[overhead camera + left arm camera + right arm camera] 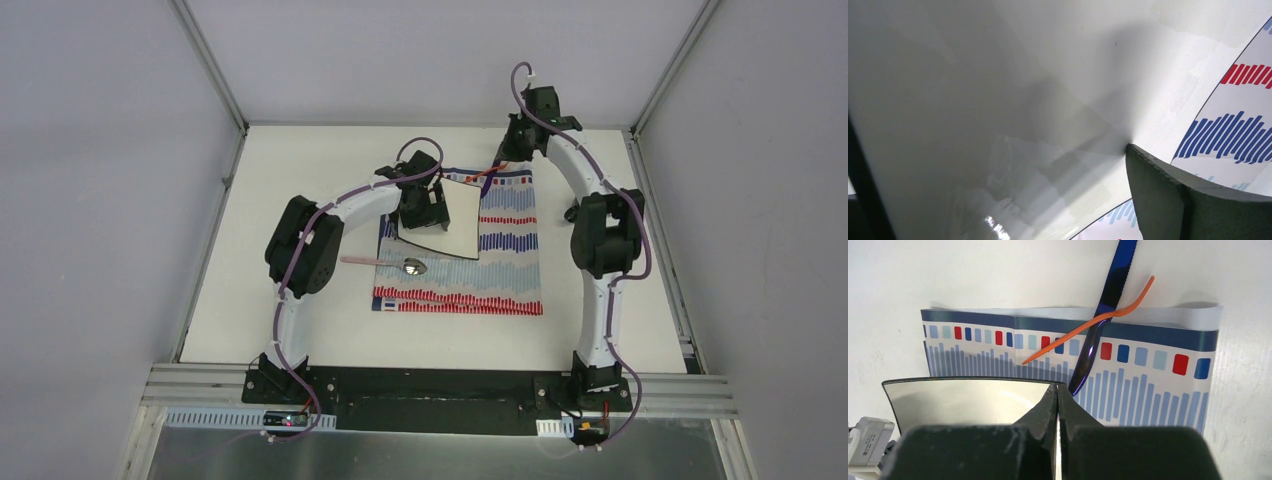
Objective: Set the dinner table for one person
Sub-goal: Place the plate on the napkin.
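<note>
The dinner table [280, 180] is a white top with a striped red-blue-white cloth [505, 270] laid on it. A white square plate [450, 220] rests on the cloth's far left part. My left gripper [424, 205] is at the plate's left side, jaws wide apart. In the left wrist view the plate [1023, 100] fills the frame and one finger [1168, 200] touches its surface. My right gripper [1058, 388] is shut and empty above the plate's far right corner. An orange fork [1088, 325] lies across a blue knife [1103, 305] at the cloth's far edge.
A metal spoon [410, 266] lies at the cloth's left edge, its handle pointing left onto the table. Grey rails [215, 220] run along the table's sides. Bare tabletop [998, 270] lies beyond the cloth.
</note>
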{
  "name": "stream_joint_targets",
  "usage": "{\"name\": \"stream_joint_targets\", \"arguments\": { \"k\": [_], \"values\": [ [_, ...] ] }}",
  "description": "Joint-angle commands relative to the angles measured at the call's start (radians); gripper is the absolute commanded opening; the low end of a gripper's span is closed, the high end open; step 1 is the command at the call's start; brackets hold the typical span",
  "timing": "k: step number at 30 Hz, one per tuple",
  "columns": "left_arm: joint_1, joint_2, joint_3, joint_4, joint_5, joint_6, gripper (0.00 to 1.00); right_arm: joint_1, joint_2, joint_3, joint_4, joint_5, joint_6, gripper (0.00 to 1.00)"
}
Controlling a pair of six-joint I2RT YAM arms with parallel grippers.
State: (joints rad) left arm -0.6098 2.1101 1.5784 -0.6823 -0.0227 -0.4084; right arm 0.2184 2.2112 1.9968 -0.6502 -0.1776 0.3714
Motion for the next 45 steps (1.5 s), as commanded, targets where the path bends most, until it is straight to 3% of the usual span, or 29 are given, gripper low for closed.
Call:
{"name": "stream_joint_targets", "arguments": {
  "k": [1, 9, 18, 45],
  "values": [
    [-0.067, 0.201, -0.1, -0.232, -0.25, 0.118, 0.85, 0.0, -0.038, -0.044, -0.002, 0.041, -0.033, 0.0],
    [-0.067, 0.201, -0.099, -0.226, -0.249, 0.118, 0.85, 0.004, 0.021, -0.127, 0.063, 0.016, 0.007, 0.0],
    [-0.067, 0.211, -0.089, -0.224, -0.241, 0.118, 0.84, 0.004, 0.107, -0.091, 0.066, 0.01, 0.018, 0.0],
    [-0.067, 0.2, -0.113, -0.232, -0.253, 0.111, 0.84, 0.024, 0.426, 0.311, 0.027, -0.069, 0.092, 0.0]
  ]
}}
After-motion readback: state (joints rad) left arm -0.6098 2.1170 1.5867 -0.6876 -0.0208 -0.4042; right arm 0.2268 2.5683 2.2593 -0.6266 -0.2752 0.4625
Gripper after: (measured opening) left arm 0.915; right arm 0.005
